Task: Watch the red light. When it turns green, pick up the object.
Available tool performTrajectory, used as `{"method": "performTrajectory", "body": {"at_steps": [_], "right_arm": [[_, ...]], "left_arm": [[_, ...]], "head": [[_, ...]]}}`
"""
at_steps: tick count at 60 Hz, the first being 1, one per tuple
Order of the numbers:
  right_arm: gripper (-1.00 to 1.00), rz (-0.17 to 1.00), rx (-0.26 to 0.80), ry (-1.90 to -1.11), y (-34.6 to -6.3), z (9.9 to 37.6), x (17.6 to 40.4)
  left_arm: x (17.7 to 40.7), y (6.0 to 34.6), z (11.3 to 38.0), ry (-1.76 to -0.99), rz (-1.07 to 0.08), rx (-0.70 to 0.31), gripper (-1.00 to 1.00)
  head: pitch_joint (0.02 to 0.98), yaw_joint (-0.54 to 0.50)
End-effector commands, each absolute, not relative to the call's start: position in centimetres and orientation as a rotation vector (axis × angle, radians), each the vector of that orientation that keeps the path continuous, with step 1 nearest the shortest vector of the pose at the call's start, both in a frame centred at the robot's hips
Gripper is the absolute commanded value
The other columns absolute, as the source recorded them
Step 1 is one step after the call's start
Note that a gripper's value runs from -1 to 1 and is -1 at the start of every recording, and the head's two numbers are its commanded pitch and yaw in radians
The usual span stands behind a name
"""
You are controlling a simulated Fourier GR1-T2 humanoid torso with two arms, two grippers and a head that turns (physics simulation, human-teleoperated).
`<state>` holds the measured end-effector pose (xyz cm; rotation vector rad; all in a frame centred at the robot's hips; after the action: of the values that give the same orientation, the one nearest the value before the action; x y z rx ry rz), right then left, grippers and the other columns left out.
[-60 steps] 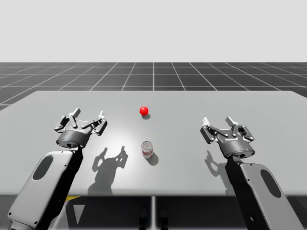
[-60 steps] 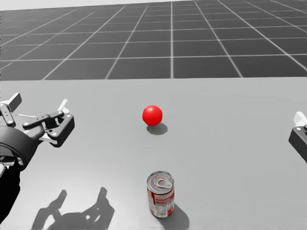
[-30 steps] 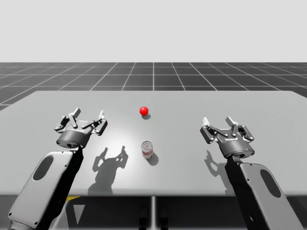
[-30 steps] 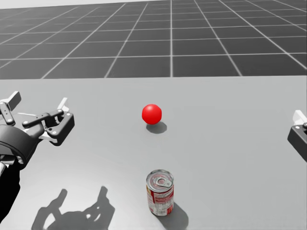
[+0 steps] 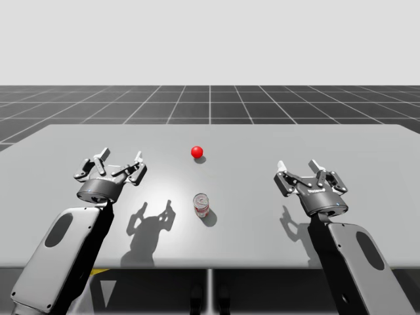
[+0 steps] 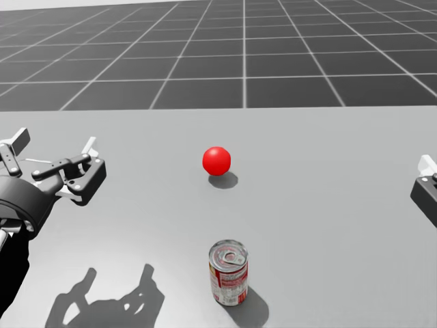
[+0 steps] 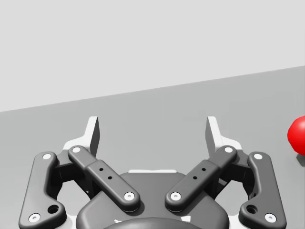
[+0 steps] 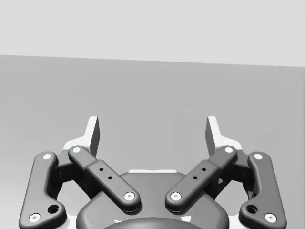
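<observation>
The light is a red ball [image 5: 197, 151] [image 6: 216, 160] on the grey table, past its middle. A red and white can [image 5: 201, 205] [image 6: 228, 272] with a silver top stands upright nearer to me. My left gripper [image 5: 119, 160] [image 6: 53, 150] [image 7: 153, 130] hovers open at the left of the can, nothing between its fingers; the red ball [image 7: 297, 136] lies off to its side. My right gripper [image 5: 296, 164] [image 8: 153, 130] hovers open at the right of the can, with bare table ahead of it.
The grey table [image 5: 262, 144] stretches wide around the can and ball. Its front edge [image 5: 210, 267] runs beneath my arms. Beyond the far edge lies a dark gridded floor [image 5: 210, 102].
My head has turned slightly downward; the whole head view has shifted a little. The light stays red, and the can and both arms have not moved.
</observation>
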<state>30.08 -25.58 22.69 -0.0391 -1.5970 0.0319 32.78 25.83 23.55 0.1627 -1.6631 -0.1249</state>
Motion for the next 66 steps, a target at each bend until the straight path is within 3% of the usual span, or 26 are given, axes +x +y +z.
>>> {"method": "performTrajectory", "body": {"at_steps": [1,66], "right_arm": [[-1.00,0.033,-0.040,-1.597,-25.59,22.67,30.10],[-1.00,0.032,-0.040,-1.602,-25.64,22.74,30.07]], "left_arm": [[32.77,25.84,23.56,-1.664,-0.124,0.161,-1.00],[32.76,25.94,23.56,-1.661,-0.128,0.163,-1.00]], "head": [[0.612,0.08],[0.622,0.08]]}}
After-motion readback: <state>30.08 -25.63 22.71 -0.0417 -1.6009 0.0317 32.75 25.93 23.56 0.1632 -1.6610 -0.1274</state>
